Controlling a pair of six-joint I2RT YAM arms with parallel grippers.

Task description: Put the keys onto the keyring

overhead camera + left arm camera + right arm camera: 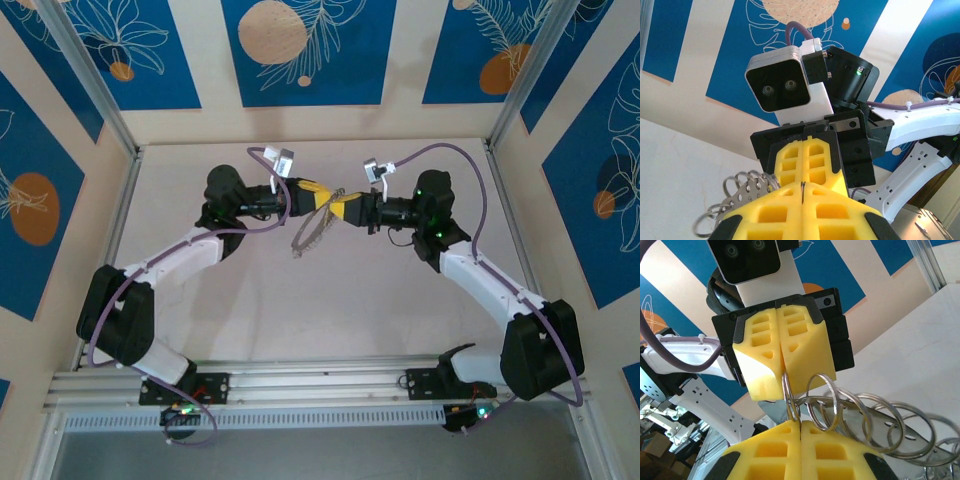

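The left pincer [326, 194] and the right pincer [345, 205] are both closed tip to tip on the keyring [860, 415], a bunch of steel rings above the bench [330, 310] in the frame's middle, and whether any key hangs on it is too small to tell, so threading probably remains.

Beige walls [210, 70] with blue leaf-print panels [350, 70] enclose a pale, perhaps matte tabletop [330, 300].

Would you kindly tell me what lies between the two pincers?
A steel keyring bridges the short gap between the left pincer and the right pincer, with both shut on it. The right wrist view shows this best.
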